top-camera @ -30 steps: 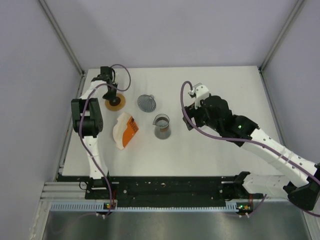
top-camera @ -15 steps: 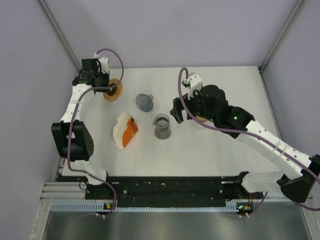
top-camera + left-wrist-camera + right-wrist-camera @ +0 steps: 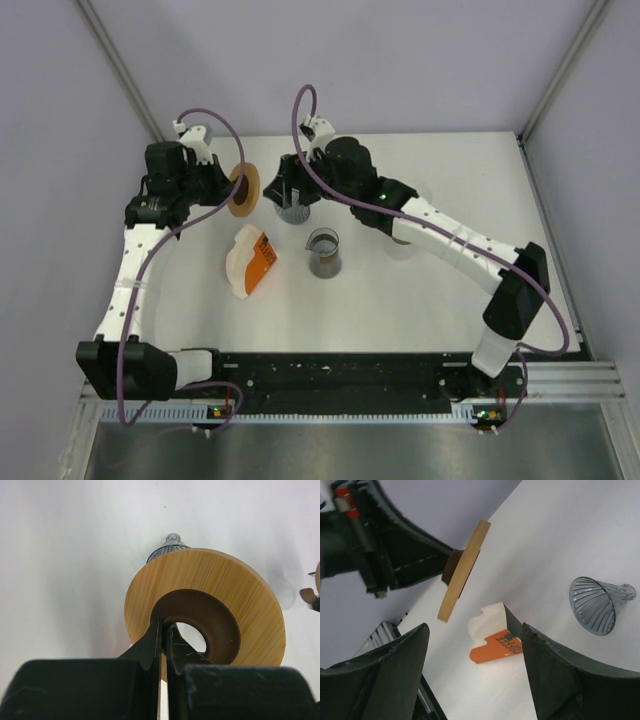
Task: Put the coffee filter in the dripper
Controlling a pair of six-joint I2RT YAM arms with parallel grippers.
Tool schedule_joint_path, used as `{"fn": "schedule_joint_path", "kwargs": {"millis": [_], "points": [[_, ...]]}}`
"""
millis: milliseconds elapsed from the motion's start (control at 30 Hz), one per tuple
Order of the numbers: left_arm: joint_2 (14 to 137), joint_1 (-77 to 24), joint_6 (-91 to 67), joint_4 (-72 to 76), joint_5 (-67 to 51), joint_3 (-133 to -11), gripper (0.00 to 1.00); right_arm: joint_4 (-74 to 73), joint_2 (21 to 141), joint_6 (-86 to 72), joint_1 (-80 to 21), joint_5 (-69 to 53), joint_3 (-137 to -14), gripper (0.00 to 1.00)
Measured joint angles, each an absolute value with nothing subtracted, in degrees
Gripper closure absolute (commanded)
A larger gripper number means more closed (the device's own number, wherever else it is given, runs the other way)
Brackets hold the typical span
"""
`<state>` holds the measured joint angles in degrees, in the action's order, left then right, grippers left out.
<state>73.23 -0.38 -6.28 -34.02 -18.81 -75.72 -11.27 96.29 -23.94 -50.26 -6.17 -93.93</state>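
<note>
Filter pack (image 3: 250, 260), white papers in an orange sleeve, lies flat on the table (image 3: 430, 300), just left of a glass jug (image 3: 324, 252) and apart from both arms. From the right wrist camera the filter pack (image 3: 492, 640) shows on the table beyond the gap between the two fingers.

Behind the jug, toward the back of the table, sits the dripper (image 3: 295, 212), a ribbed grey cone partly hidden from above by the right gripper (image 3: 285, 192). In the right wrist view the dripper (image 3: 597, 605) lies on its side, wide mouth toward the left of the view and narrow stem toward the right. It is beyond the right-hand finger, not between the two. The right gripper (image 3: 467, 625) is spread wide. Whether it touches the dripper cannot be told from above.

The left gripper (image 3: 222, 187) holds a wooden ring (image 3: 243, 190) off the table, tipped up on edge, just left of the dripper. In the left wrist view the left gripper (image 3: 163, 630) has its fingers (image 3: 152, 642) pinched on the dark inner rim of the wooden ring (image 3: 235, 590). The dripper (image 3: 167, 547) peeks out past the ring's far edge.
</note>
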Motion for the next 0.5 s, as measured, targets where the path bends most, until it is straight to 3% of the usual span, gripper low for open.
{"fn": "schedule_joint_path", "kwargs": {"millis": [267,500], "points": [[70.41,-1.67,-7.66,-34.39,-16.14,-75.40,1.00,-7.88,105.67,-31.24,-50.83,-8.84,-99.92,0.39],[70.43,-2.20,-7.73,-34.20,-13.93,-75.26,1.00,-6.94,108.36,-32.93,-51.00,-12.14,-103.31,0.37]]}}
